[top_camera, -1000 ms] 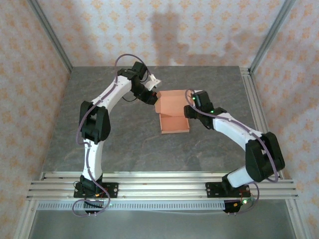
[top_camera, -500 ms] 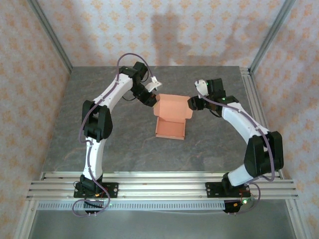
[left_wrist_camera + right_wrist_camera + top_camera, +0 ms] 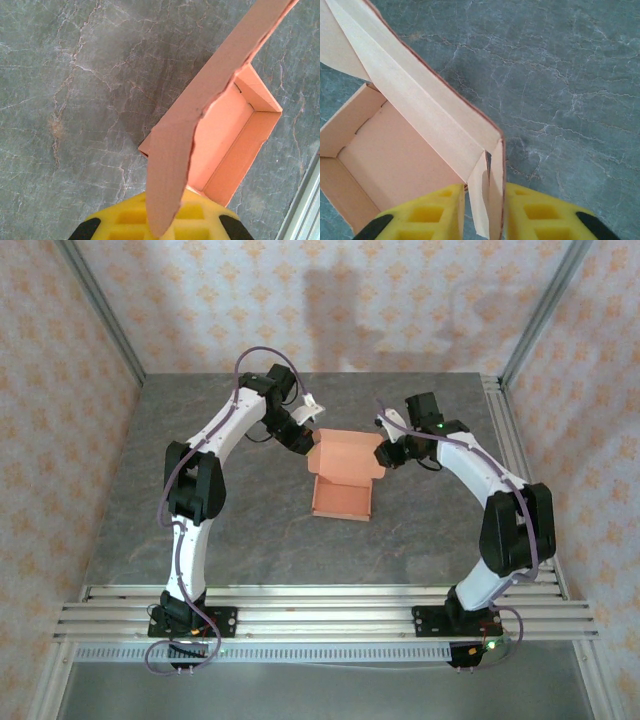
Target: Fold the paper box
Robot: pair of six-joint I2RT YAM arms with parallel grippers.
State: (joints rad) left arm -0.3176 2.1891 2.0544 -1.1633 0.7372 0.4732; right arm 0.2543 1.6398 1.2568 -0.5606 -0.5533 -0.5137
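The paper box [image 3: 342, 496] is sitting a little beyond the middle of the grey marbled table [image 3: 240, 530], between the two arms, its shallow salmon-orange tray lying open side up and its lid [image 3: 348, 454] standing raised along the far edge. The left gripper [image 3: 310, 442] is reaching in from the far left and is clenching the left end of that lid. In the left wrist view the card [image 3: 200, 100] is running up from between the yellow pads [image 3: 125, 221] of the left gripper [image 3: 161, 222], with no gap showing on either side, and the tray [image 3: 225, 135] is lying below and to the right of it. The right gripper [image 3: 386, 452] is meeting the right end of the lid from the far right. In the right wrist view the right gripper [image 3: 485, 212] is straddling the lid's small side flap [image 3: 481, 200], one yellow pad [image 3: 432, 212] sitting just beside it on the tray side and the other [image 3: 545, 212] just beside the lid's outer face. Whether those pads are actually pressing the card or only flanking it closely I cannot tell. The lid [image 3: 420, 95] is leaning up and away over the tray's pale inside [image 3: 395, 165], which is holding nothing.
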